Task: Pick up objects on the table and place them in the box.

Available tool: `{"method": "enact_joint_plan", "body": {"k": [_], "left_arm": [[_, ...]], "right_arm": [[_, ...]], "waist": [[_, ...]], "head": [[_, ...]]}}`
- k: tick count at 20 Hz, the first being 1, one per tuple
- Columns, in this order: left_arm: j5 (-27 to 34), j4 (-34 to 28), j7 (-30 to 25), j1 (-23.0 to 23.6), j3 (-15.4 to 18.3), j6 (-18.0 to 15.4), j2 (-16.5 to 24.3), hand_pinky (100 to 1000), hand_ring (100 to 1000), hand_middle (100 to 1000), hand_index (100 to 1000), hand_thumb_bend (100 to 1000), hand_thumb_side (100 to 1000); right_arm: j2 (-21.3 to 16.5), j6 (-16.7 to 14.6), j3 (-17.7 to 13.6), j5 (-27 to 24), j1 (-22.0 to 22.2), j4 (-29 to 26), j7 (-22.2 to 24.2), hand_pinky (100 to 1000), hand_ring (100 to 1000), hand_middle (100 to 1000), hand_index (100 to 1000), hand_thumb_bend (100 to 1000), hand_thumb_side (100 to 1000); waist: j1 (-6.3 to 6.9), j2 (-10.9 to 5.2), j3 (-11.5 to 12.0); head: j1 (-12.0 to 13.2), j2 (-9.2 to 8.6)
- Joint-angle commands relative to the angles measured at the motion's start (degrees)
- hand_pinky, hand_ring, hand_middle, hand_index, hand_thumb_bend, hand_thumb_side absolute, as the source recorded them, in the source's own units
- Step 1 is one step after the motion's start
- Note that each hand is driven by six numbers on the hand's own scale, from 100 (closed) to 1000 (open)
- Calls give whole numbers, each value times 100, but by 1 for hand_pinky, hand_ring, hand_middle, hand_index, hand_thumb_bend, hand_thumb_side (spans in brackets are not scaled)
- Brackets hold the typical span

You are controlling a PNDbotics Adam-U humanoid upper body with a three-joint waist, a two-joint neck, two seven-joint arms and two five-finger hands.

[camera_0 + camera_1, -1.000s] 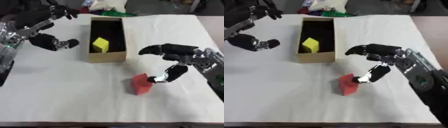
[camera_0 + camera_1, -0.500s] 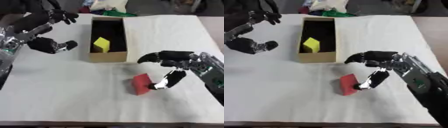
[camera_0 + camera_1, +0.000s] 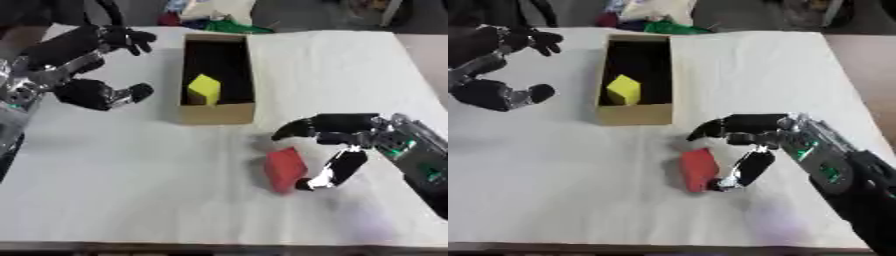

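Right hand (image 3: 346, 137), black with silver at the wrist, reaches in from the right side of a white table (image 3: 131, 180) and is spread around a red block (image 3: 284, 169). Its fingers (image 3: 302, 129) arch forward above and just beyond the block, while the thumb (image 3: 331, 171) angles down so that its tip sits at the block's right edge, touching or nearly touching it. The hand is open and has not closed on the block; the block rests on the table, tilted slightly.

Beyond the fingertips and a little to their left stands a long cardboard box (image 3: 215, 113), open at the top, its near end wall close to the hand. A yellow block (image 3: 204, 88) lies inside the box, in the half nearer the hand.

Left hand (image 3: 83, 67) hovers well to the left of the box, far from the right hand, with fingers and thumb spread wide and nothing between them.

A heap of coloured cloth (image 3: 206, 17) lies past the box's far end.
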Motion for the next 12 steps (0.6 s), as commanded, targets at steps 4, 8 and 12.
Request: {"method": "enact_joint_plan", "body": {"k": [4, 8, 12], "left_arm": [[31, -34, -34, -48, 96, -8, 41, 804, 744, 759, 974, 409, 917], [41, -34, -36, -38, 103, -8, 31, 804, 744, 759, 975, 403, 922], [48, -33, -36, -34, 109, -8, 29, 804, 743, 758, 975, 391, 929]], "right_arm": [[41, -39, -31, -14, -66, 118, 33, 861, 930, 918, 986, 398, 556], [101, -67, -56, 61, -64, 194, -12, 859, 921, 909, 933, 353, 534], [125, -69, -113, 144, -56, 242, -169, 852, 908, 897, 834, 285, 503]], "waist": [[18, -80, 6], [24, -77, 4], [26, -79, 0]], "head": [[-17, -21], [-17, -10], [-16, -13]]}}
